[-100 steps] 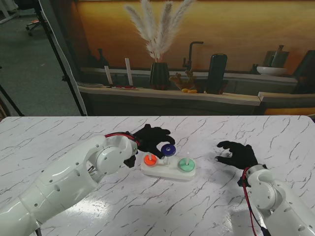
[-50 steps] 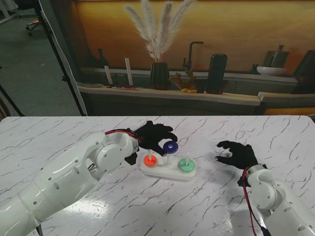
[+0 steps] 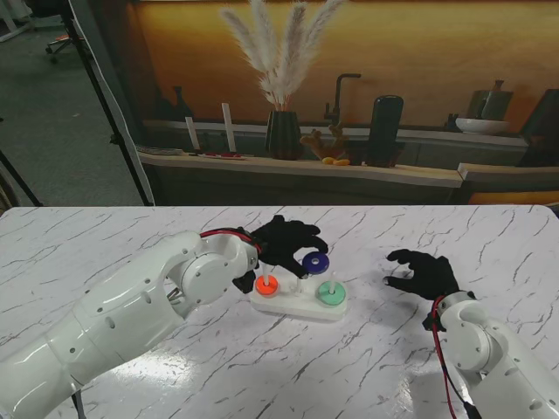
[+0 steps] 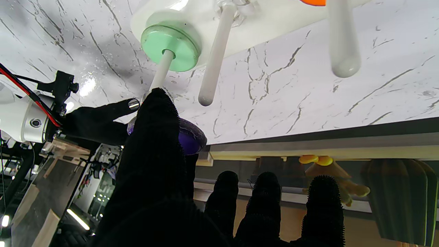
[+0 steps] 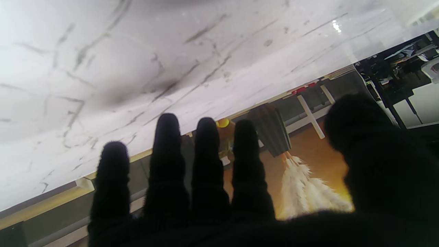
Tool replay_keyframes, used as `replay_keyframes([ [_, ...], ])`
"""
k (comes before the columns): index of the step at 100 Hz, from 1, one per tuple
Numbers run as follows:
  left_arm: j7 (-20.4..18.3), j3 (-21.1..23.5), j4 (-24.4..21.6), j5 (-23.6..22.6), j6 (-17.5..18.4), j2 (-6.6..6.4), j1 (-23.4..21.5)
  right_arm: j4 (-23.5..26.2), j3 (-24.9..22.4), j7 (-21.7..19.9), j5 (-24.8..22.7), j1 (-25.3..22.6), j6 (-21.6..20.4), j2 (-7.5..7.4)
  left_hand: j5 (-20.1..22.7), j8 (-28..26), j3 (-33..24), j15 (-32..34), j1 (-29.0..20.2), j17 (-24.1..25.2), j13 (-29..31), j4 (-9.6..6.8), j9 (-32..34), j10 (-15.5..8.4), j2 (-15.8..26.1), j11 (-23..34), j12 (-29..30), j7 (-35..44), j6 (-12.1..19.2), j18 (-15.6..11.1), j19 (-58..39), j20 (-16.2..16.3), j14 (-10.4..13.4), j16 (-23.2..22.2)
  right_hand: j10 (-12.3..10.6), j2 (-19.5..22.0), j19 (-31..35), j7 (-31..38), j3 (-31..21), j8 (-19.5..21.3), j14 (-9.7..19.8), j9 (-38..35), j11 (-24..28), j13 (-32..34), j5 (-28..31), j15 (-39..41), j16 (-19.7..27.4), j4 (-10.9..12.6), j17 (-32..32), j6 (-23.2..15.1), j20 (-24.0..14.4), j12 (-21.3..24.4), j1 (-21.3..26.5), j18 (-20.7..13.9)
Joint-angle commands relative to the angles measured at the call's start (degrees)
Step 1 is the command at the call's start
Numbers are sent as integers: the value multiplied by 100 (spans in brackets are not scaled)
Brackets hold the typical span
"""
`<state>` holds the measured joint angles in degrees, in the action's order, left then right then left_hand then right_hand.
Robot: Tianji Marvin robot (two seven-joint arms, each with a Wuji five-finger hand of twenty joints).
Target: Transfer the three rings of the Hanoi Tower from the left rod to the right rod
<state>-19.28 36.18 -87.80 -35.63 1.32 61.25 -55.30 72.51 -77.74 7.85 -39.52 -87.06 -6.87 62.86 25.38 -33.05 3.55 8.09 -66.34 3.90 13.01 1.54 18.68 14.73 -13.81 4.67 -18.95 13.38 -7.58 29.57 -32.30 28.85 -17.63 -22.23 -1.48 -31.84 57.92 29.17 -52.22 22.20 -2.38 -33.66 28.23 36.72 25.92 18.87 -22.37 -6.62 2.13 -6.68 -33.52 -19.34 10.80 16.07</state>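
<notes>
A white base (image 3: pixel 297 304) with three upright rods stands mid-table. An orange ring (image 3: pixel 266 284) sits on the left rod and a green ring (image 3: pixel 330 292) on the right rod. My left hand (image 3: pixel 284 243) hovers over the base, pinching a purple ring (image 3: pixel 314 260) held in the air between the middle and right rods. In the left wrist view the purple ring (image 4: pixel 190 139) is pinched at the fingertips, close to the tip of the right rod (image 4: pixel 161 73), with the green ring (image 4: pixel 170 46) beyond. My right hand (image 3: pixel 424 272) rests open to the right, holding nothing.
Beyond the table's far edge runs a counter (image 3: pixel 349 170) with a dark vase of pampas grass (image 3: pixel 281 131), a black bottle (image 3: pixel 384 131) and small items. A light stand (image 3: pixel 105 105) rises at the back left.
My left hand has carried the purple ring to the right, from over the middle rod toward the right rod. The right hand has not moved.
</notes>
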Motion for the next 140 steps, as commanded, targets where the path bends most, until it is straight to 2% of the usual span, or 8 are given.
replay_keyframes([
  [1,-43,-61,57,50,81,79,41,-7,3,4,-3,-48,32,36,526,-303,-277,11,-420,14,137,-10,104,-23,441,15,-40,753,498,162,-204,-42,-7,-73,-1,-56,108,72,-99,76,134,-99,71,49,136,108,-45,196,-75,46,-30,-25,35,572],
  [84,213,-578,267,437,-142,281,267,-79,4,-73,0,-81,144,22,521,-300,-278,4,-427,22,127,-11,93,-22,439,8,-39,762,479,155,-190,-51,-7,-72,-5,-64,109,84,-110,77,128,-102,83,47,131,114,-45,193,-75,46,-29,-25,39,562],
  [140,197,-732,421,551,-171,311,322,-80,-26,-93,-4,-110,177,18,513,-293,-277,1,-420,26,117,-12,87,-25,452,7,-41,756,462,157,-185,-48,-13,-74,0,-77,108,90,-123,76,134,-94,83,48,128,116,-44,189,-75,45,-26,-22,51,567],
])
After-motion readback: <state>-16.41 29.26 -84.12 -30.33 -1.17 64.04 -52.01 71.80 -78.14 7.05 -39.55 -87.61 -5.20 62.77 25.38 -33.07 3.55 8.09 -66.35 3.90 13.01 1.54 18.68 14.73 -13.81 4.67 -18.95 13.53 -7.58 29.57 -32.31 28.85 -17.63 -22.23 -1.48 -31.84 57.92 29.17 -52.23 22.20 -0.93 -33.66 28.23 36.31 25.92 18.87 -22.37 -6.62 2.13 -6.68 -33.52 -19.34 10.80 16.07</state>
